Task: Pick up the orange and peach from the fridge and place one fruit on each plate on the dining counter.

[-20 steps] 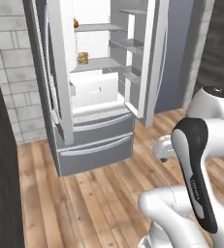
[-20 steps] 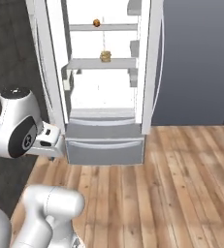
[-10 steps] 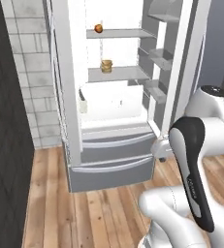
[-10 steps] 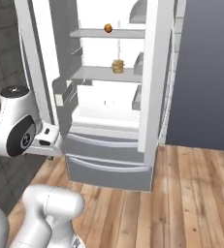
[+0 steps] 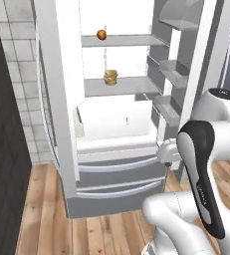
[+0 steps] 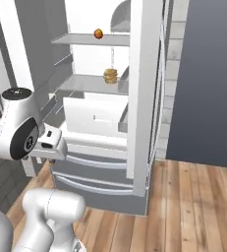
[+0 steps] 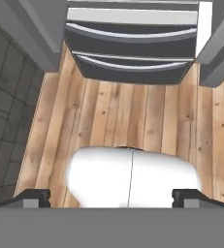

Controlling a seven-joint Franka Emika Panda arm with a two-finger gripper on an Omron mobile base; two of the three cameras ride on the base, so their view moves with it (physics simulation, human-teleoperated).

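The fridge stood with both doors swung wide, so its white shelves faced the robot and could be reached from the front. A small round fruit, orange-red, sat on the upper shelf; from its reddish tone it was probably the peach, seen likewise in the right base view. One shelf below rested a tan layered stack, which is not part of the task. The orange could not be made out at this size.

The arm was folded close to the base, a posture suited to driving rather than reaching. In the hand view the end effector pointed down at the wooden floor, with the grey drawer fronts at the top of the view. Its two fingertips stood wide apart with nothing between them: open and empty.

Judged from this arrangement, no fruit had yet been taken, and the next move called for driving closer to the fridge with the arm still folded.
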